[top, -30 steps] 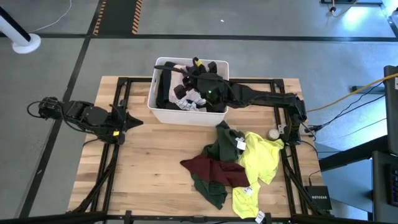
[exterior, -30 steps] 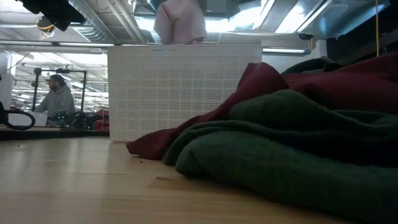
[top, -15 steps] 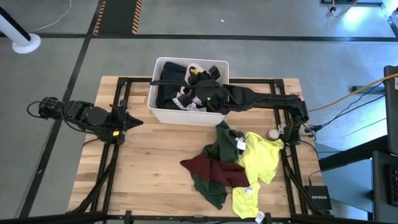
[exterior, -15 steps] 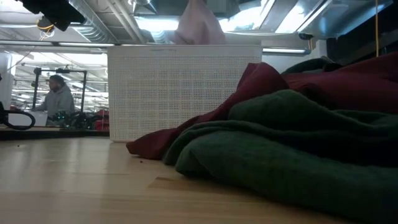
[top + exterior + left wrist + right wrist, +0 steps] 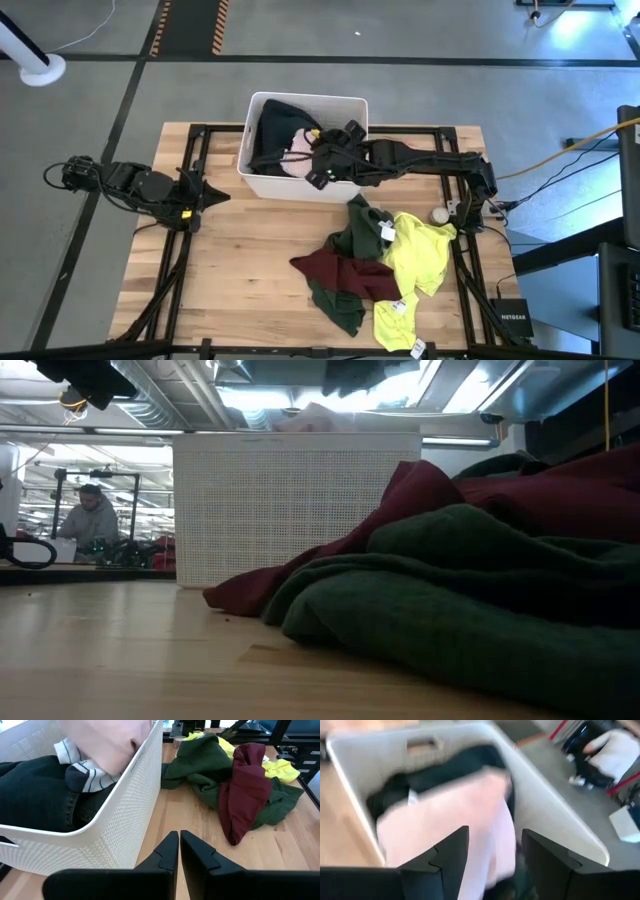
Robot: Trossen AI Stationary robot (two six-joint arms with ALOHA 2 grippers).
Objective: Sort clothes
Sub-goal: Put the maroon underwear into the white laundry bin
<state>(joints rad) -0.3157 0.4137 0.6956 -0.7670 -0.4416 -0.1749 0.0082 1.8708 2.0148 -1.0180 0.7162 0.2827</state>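
Two arms work at one wooden desk (image 5: 250, 260), the biggest thing in sight. Next in size is the heap of clothes on the desk's right half: a green garment (image 5: 345, 300) spreads widest, a maroon one (image 5: 335, 270) lies draped over it, and a yellow one (image 5: 420, 255) lies along their right side, touching them, with white tags showing. From desk height the green (image 5: 450, 610) and maroon (image 5: 560, 490) folds fill the near right of the picture.

The white bin (image 5: 262, 178) stands at the desk's far edge, near the middle, just beyond the heap. Inside it lie dark clothes (image 5: 280, 125), and on top of them a pink garment (image 5: 298, 150); in the left wrist view the pink cloth (image 5: 107, 740) rests against the bin's (image 5: 100, 845) near wall beside a striped sock (image 5: 82, 775) and black fabric (image 5: 35, 790). The pink top (image 5: 315, 420) just peeks over the bin's rim in the low view.

The right arm reaches across from the desk's right side, and its hand (image 5: 325, 160) hangs over the bin, just above the pink garment. In its own camera the right hand (image 5: 492, 850) has its fingers (image 5: 452, 852) spread apart with nothing between them, the pink cloth (image 5: 445, 825) lying loose below.

The left hand (image 5: 215, 192) waits at the desk's left edge, well apart from the bin; its fingers (image 5: 167, 852) stand pressed together, holding nothing.

A person (image 5: 92, 518) sits far off in the room behind.
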